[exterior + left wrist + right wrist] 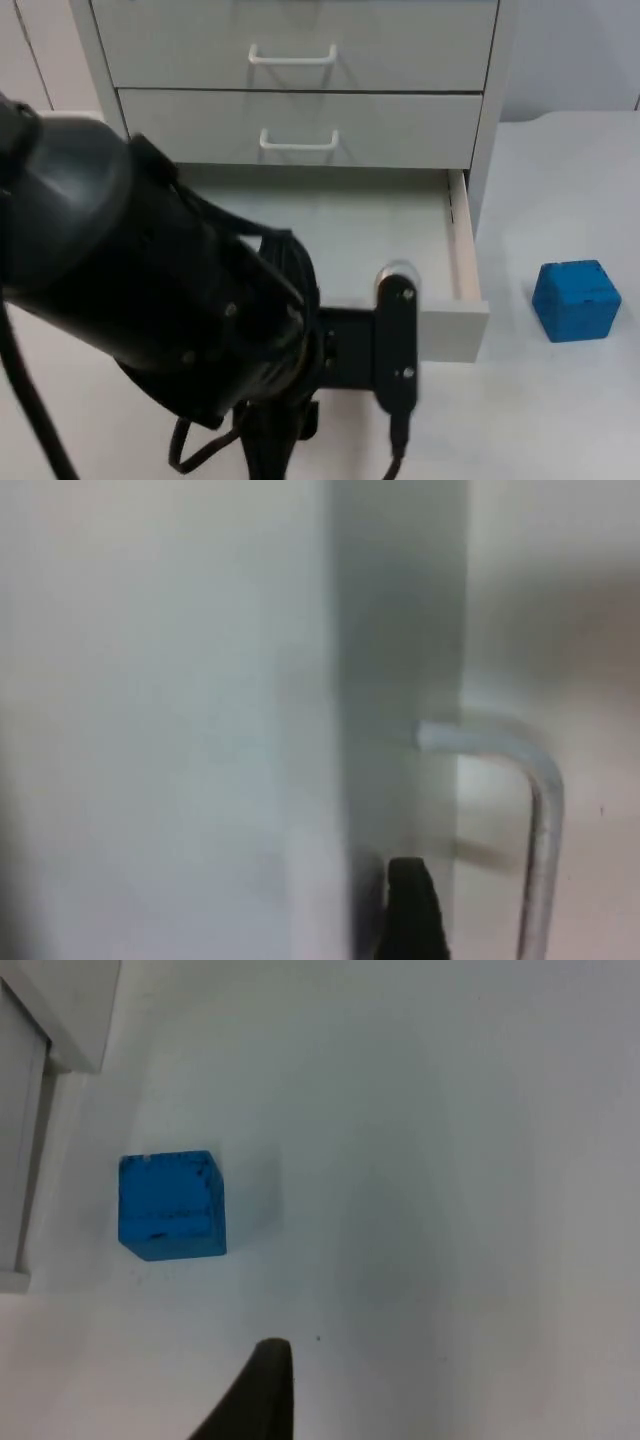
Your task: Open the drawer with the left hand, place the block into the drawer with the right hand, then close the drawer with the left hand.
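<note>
The white cabinet's bottom drawer (462, 250) stands pulled out, and I see nothing inside it. My left gripper (397, 345) is at the drawer's front panel (452, 335), right by the metal handle (540, 800). Whether it grips the handle I cannot tell. The left arm's black bulk hides the left half of the drawer front. A blue block (577, 300) sits on the white table to the right of the drawer, apart from it. My right gripper (265, 1395) hangs high above the table, away from the blue block (170, 1205), not touching it.
Above the open drawer, two shut drawers carry white handles (292, 55) (298, 140). The cabinet's right side wall (488, 130) rises beside the drawer. White table (560, 410) spreads around and in front of the block.
</note>
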Motion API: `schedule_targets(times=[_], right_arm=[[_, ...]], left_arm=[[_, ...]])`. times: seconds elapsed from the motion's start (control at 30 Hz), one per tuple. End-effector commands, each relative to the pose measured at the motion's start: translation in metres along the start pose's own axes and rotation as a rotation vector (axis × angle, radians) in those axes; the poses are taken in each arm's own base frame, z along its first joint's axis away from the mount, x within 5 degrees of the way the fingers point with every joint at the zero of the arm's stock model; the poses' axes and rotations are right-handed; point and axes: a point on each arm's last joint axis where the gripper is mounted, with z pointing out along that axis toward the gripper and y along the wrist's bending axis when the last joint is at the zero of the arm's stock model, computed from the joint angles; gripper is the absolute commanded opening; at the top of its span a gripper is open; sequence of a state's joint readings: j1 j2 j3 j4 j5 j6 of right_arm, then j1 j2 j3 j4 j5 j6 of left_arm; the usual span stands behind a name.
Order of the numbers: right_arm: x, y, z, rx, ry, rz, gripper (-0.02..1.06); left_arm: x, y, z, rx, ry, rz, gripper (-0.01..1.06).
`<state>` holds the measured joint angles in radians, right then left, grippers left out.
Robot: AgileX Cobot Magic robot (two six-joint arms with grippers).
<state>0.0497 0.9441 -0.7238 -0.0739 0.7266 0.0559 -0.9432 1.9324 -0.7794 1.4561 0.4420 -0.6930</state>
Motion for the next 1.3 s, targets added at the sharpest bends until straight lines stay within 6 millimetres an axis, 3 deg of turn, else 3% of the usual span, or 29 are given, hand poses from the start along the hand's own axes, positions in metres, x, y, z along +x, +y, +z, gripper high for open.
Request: schedule_targets(times=[0.0,0.13,0.2,0.5,0.63,0.73,0.83,0.87,1.0,1.27], right_arm=[[-0.001,-0.001,0.000,0.004,-0.012,0.002,1.04],[-0.001,-0.001,0.000,0.004,-0.008,0.002,1.04],[-0.001,-0.001,0.000,0.004,-0.007,0.002,1.04],[0.000,-0.001,0.000,0.001,-0.004,0.006,1.04],[0.000,-0.001,0.000,0.000,0.000,0.008,1.04],[0.000,0.000,0.000,-0.001,0.000,0.009,1.04],[0.000,0.000,0.000,-0.001,0.000,0.009,1.04],[0.000,0.000,0.000,-0.001,0.000,0.009,1.04],[0.000,0.000,0.000,-0.001,0.000,0.009,1.04],[0.000,0.000,0.000,-0.001,0.005,0.009,1.04]], left_arm=[[-0.003,0.003,-0.011,-0.006,-0.023,-0.028,0.59],[-0.006,0.010,-0.034,0.023,-0.066,-0.146,0.59],[-0.005,0.010,-0.037,0.034,-0.065,-0.172,0.59],[0.014,0.028,-0.064,0.175,-0.054,-0.595,0.59],[0.049,0.057,-0.072,0.203,-0.033,-0.882,0.59],[0.067,0.067,-0.075,0.219,-0.008,-1.017,0.59],[0.108,0.086,-0.079,0.205,0.050,-1.273,0.59],[0.108,0.086,-0.079,0.205,0.050,-1.273,0.59],[0.145,0.098,-0.089,0.170,0.082,-1.445,0.59],[0.169,0.105,-0.112,0.146,0.055,-1.546,0.59]])
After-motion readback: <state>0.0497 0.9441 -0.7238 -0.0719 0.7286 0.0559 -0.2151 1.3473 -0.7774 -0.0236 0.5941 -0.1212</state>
